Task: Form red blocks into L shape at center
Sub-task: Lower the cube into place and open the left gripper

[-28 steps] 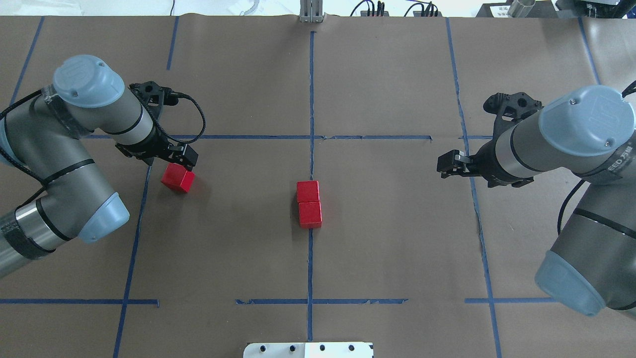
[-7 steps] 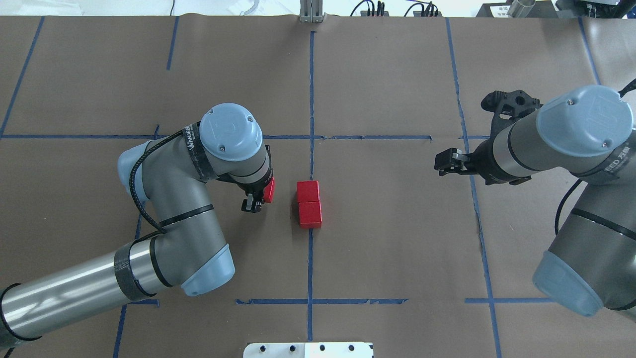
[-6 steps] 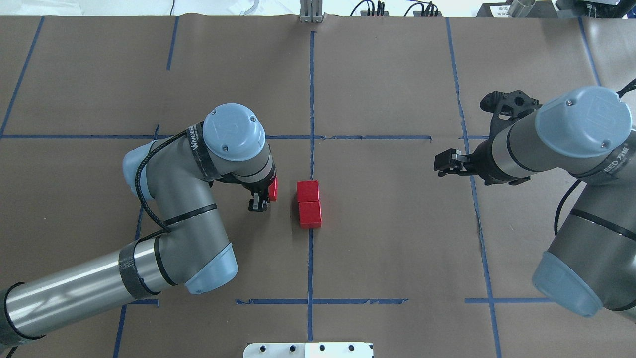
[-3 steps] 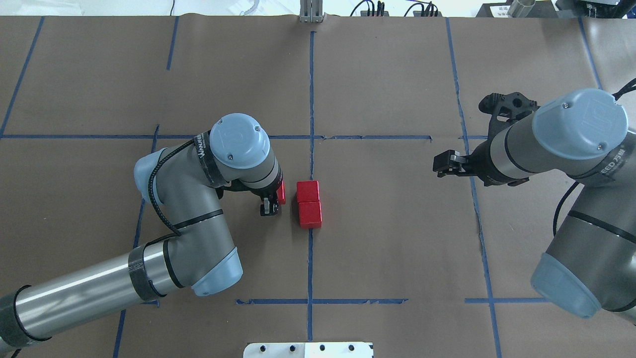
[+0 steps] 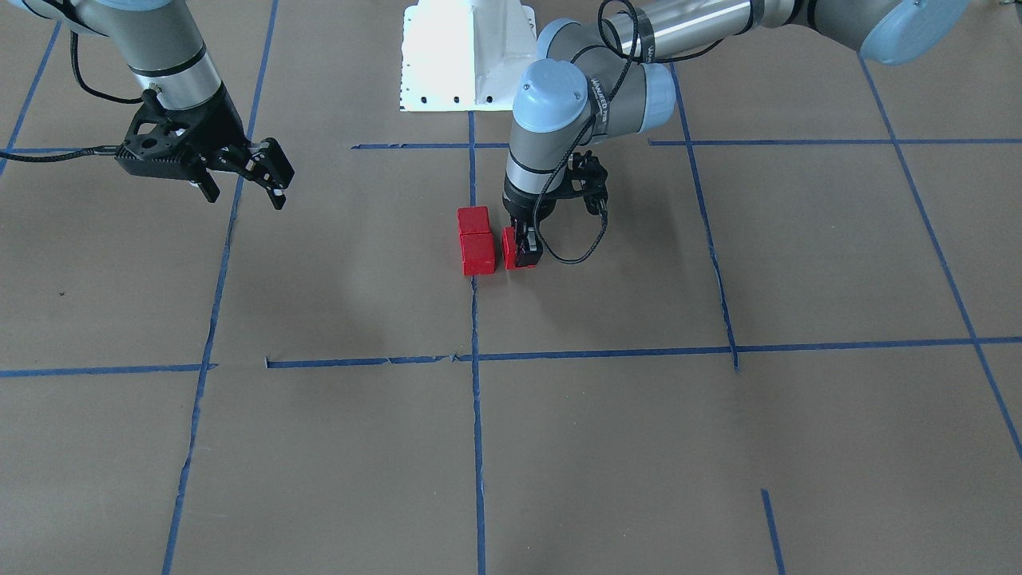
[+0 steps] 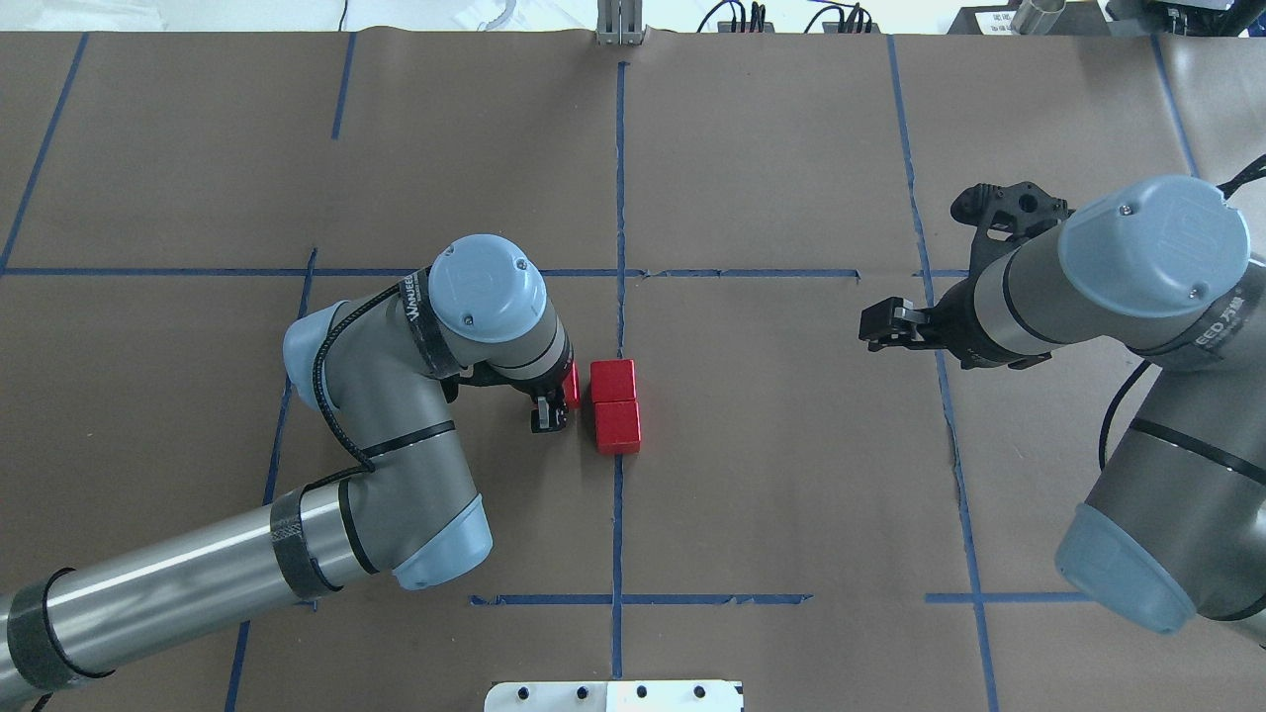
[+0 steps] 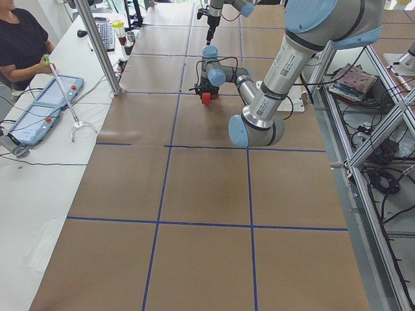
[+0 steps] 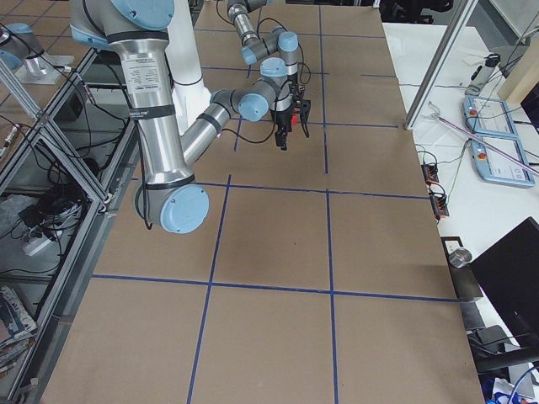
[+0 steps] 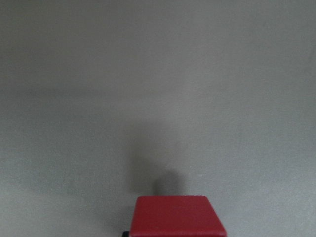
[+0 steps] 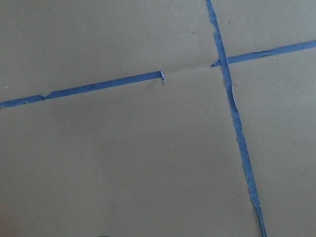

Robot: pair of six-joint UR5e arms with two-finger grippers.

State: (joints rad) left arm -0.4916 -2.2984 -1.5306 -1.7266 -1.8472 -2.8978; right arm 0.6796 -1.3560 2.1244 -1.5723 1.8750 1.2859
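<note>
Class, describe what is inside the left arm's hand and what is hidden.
A red block, gripped in the left hand beside two other blocks. The hand covers much of it; whether it touches the table is hidden.

Left fingers [image 5: 528, 242] are full: the held red block [image 5: 509, 249] fills the gap between them. On that side there's only a thin slit before the two red blocks [image 5: 477, 254]. They wall off that way, one level with the fingers, the other nearer the robot base. On the opposite side a black cable [image 5: 568, 261] loop hangs close, then bare table [image 5: 639, 447]. Ahead, away from the base, it's open. Right fingers [image 5: 275, 172] are spread over bare table with nothing near; the blocks are well apart.
</note>
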